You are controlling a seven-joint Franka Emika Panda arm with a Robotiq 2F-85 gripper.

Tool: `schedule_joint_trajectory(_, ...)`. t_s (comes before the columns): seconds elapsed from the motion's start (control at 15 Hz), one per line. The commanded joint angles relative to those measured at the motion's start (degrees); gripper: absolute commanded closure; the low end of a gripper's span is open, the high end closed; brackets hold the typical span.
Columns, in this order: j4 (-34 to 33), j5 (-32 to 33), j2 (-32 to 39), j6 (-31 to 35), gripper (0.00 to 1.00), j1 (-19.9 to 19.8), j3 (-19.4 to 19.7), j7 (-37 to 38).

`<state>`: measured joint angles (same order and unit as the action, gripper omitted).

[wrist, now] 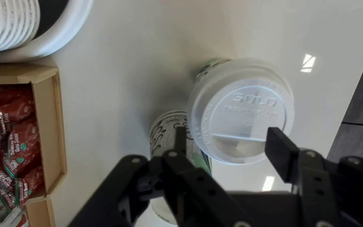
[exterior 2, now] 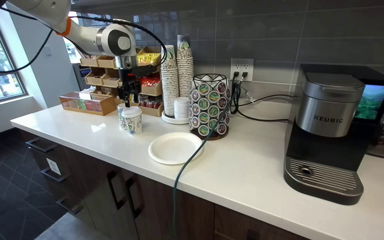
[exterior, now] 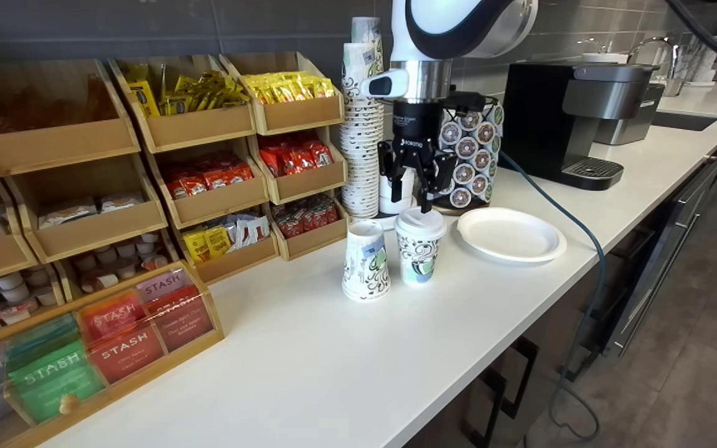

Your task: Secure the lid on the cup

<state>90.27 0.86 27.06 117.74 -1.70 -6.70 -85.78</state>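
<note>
Pointing down; tool (exterior: 411, 200) spread above lid (wrist: 241, 110)

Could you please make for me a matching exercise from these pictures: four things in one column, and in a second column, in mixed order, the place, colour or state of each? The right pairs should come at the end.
Column 1
1. lid
2. coffee machine
3. pincer
4. plate

Column 2
A. black, standing open
B. white, lying on the counter
C. black and silver, marked KEURIG
D. on the mouth of a printed cup

Pairs: 1-D, 2-C, 3-A, 4-B
</note>
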Motion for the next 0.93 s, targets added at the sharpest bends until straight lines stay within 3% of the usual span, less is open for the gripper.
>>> schedule_joint_trajectory(0.0, 0.1, -0.3, 0.9, 1.8, 0.35, -0.3, -0.1, -1.2)
schedule_joint_trajectory(0.07, 0.2, -0.2, 1.1, 2.3, 0.38, -0.3, 0.0, -1.0)
schedule_joint_trajectory(0.47, 0.8, 0.0, 1.4, 4.1, 0.30, -0.5, 0.2, -0.9)
schedule_joint_trajectory(0.87, 3.3, -0.2, -1.2, 4.5, 0.30, -0.9, 0.1, -1.4)
